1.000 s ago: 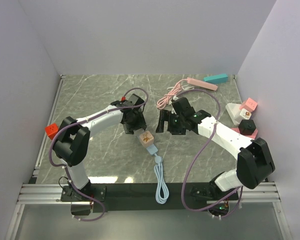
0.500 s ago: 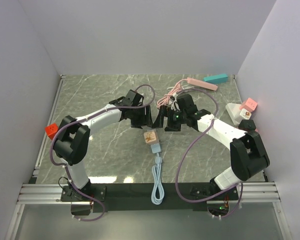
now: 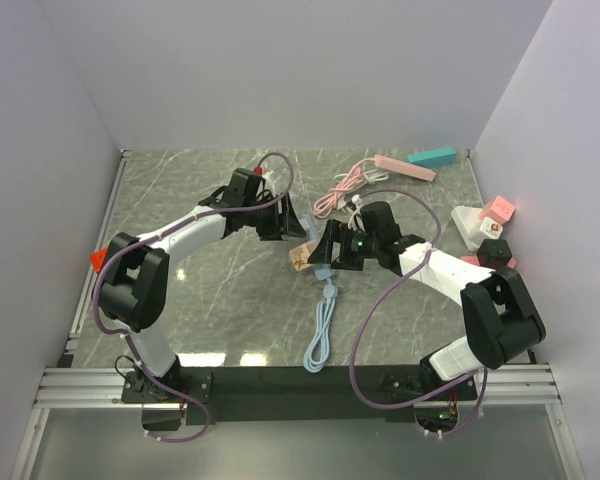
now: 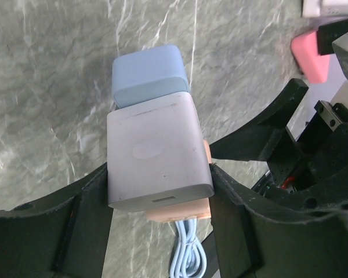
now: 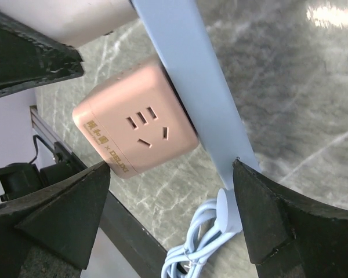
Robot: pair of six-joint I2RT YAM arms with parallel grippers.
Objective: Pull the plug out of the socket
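The socket [image 3: 301, 257] is a long light blue power strip, lifted near the table's middle. A peach cube sits in one of its faces, and its blue cable [image 3: 322, 335] hangs toward the front edge. My left gripper [image 3: 292, 232] is shut on a grey-white block. In the left wrist view its fingers [image 4: 232, 202] clamp the grey-white block [image 4: 156, 153], joined to the light blue power strip beyond. My right gripper [image 3: 330, 250] is open. In the right wrist view its fingers [image 5: 267, 220] straddle the cube [image 5: 133, 133] and strip [image 5: 191, 81].
A pink power strip [image 3: 400, 165] with a coiled pink cable [image 3: 340, 185] and a teal block [image 3: 432, 157] lie at the back. White, pink and black adapters [image 3: 485, 225] stand at the right edge. A red cube [image 3: 100, 258] sits at the left edge.
The socket with its plug went from lying on the table to being held higher and farther back by my left gripper. My right gripper barely moved.
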